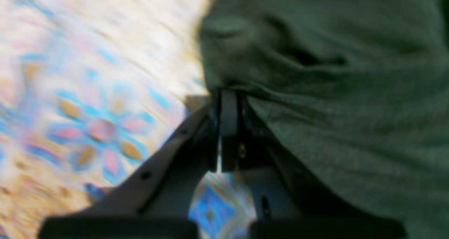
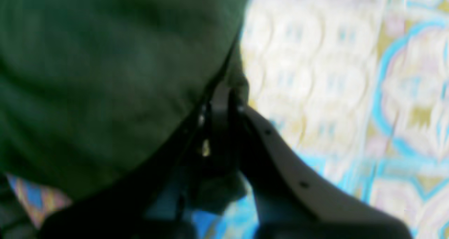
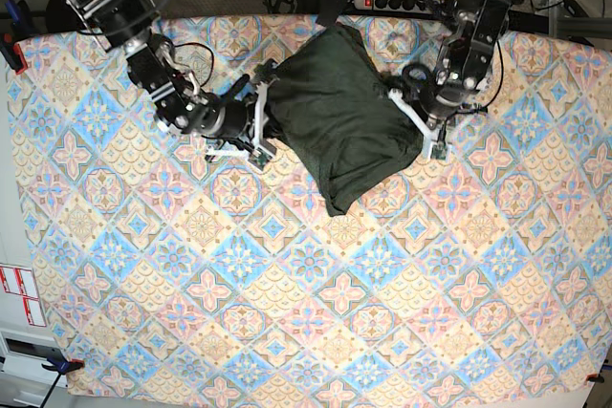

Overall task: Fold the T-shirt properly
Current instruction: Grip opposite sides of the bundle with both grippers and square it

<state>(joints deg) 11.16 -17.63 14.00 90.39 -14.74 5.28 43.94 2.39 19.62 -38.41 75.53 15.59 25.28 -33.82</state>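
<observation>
The right gripper [image 2: 221, 102] pinches the dark green T-shirt's [image 2: 105, 77] edge. A patterned cloth [image 2: 350, 91] lies blurred underneath.

The T-shirt [image 3: 337, 119] is dark olive-green, plain heathered knit with no print. It sits in the upper middle of the base view as a bunched, roughly four-sided heap, with one corner pointing down toward the frame's centre and another toward the top edge. Folds and creases run across it. I have it pinched at its left and right edges, so it is stretched between those two points above the patterned bench [image 3: 287, 312].
</observation>
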